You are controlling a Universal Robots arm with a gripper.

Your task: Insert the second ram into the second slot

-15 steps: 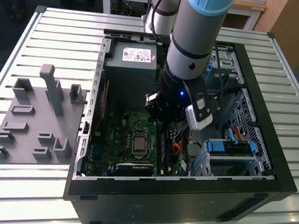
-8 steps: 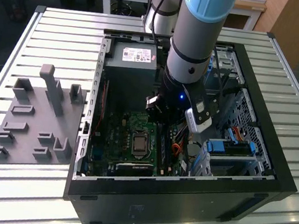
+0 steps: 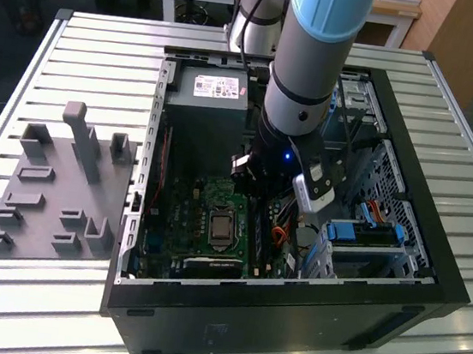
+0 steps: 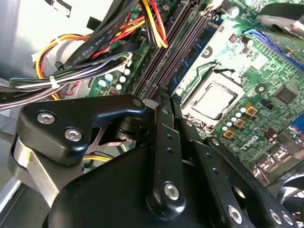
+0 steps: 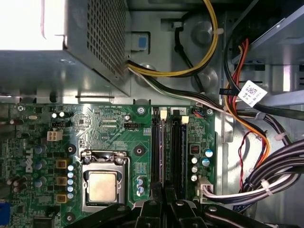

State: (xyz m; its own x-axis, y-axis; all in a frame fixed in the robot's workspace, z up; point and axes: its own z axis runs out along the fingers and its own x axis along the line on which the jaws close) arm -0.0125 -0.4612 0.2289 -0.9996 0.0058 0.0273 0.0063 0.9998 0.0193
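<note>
The tool, fingers pressed together, was poised low over the memory slots. The second ram seemingly stood edge-on in its slot. Seating was judged underway, calling for straight, even downward pressure.

We see our black metal gripper poised with its narrow fingers close together over the long dark memory slots of the green motherboard. A silver square processor sits just beside them, and bundled black, yellow and red cables cross above.
</note>
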